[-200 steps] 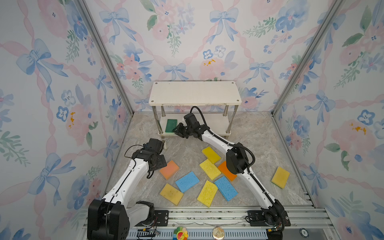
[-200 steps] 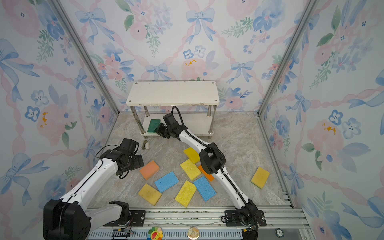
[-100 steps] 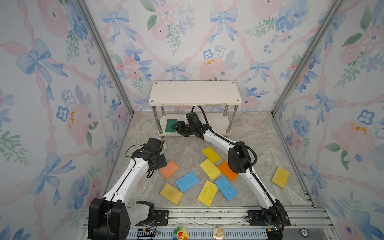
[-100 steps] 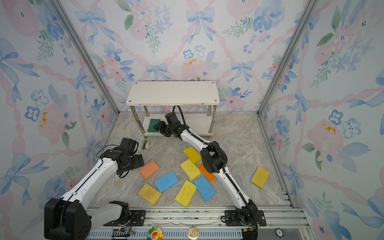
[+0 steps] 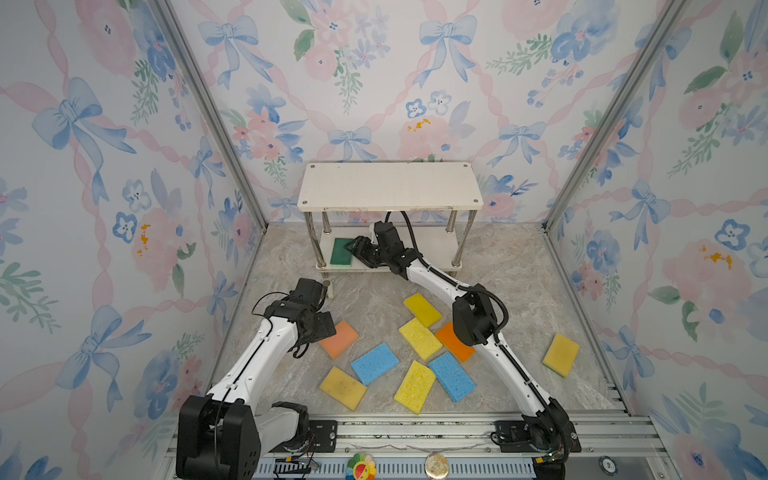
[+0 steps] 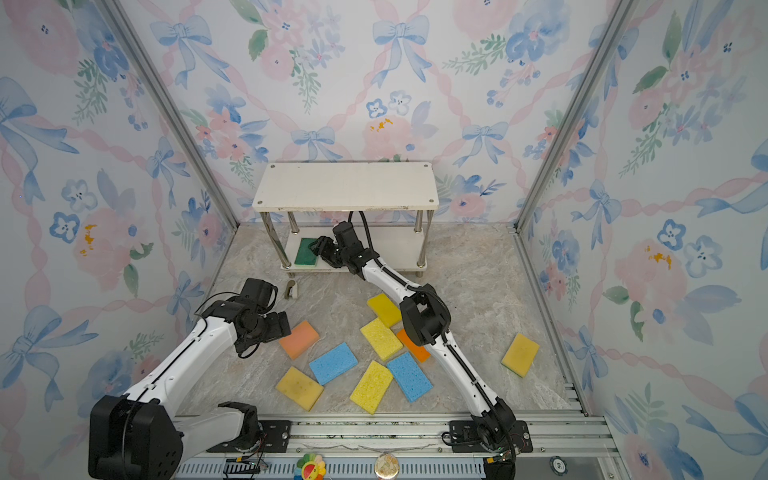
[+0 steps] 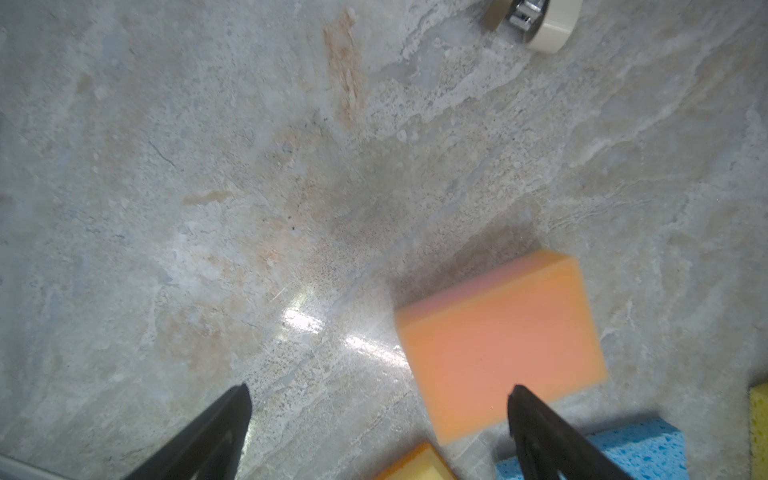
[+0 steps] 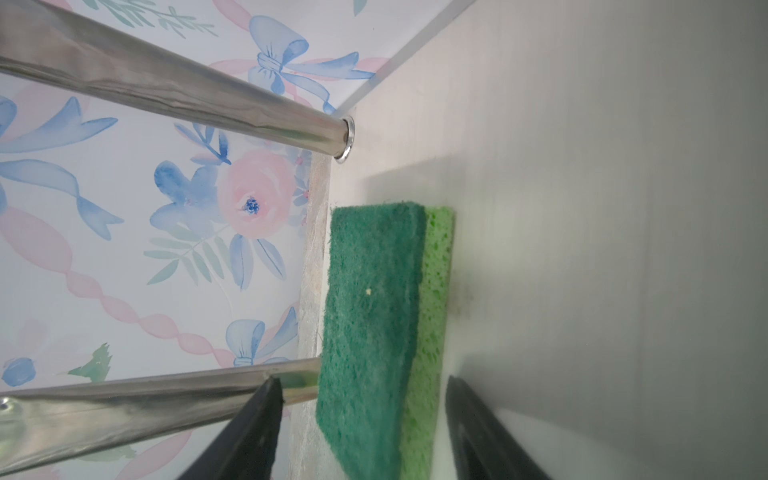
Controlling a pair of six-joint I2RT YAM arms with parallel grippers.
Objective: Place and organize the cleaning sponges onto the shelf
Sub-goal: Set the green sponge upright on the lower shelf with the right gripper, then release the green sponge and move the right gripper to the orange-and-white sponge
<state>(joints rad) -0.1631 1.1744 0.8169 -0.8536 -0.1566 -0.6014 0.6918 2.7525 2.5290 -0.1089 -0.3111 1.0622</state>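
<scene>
Marble floor (image 5: pixel 511 282), flowered walls on 3 sides. The shelf (image 5: pixel 390 187) stands at the back middle: 2 white boards on shiny tube legs. The right arm reaches in under the top board. The right gripper (image 5: pixel 356 249) (image 8: pixel 361 384) is at the left end of the lower board, jaws spread to either side of the green sponge (image 5: pixel 341 252) (image 8: pixel 374 311). The right wrist view shows a gap on each side, so it is not pinching. That sponge lies flat on the lower board just beside the left legs, dark scrub face up, lighter green foam showing along 1 long edge. The left gripper (image 5: pixel 323 326) (image 7: pixel 380 390) hangs over the floor at front left, jaws wide apart, holding nothing. In the left wrist view 1 finger (image 7: pixel 540 432) overlaps a corner of the peach sponge (image 5: pixel 338 338); cannot tell if it touches. 9 sponges lie loose on the floor:
- the peach one
- blue sponge (image 5: pixel 374 363) just in front of it
- dull yellow sponge (image 5: pixel 343 387) nearest the front rail
- bright yellow sponge (image 5: pixel 414 386)
- second blue sponge (image 5: pixel 451 376), touching the bright yellow one
- middle yellow sponge (image 5: pixel 419 337)
- orange sponge (image 5: pixel 455 343), partly under the right arm
- rear yellow sponge (image 5: pixel 422 309)
- lone yellow sponge (image 5: pixel 561 354), well apart at the right

A small metal-and-white fitting (image 6: pixel 291 289) lies on the floor near the shelf's front left leg.
</scene>
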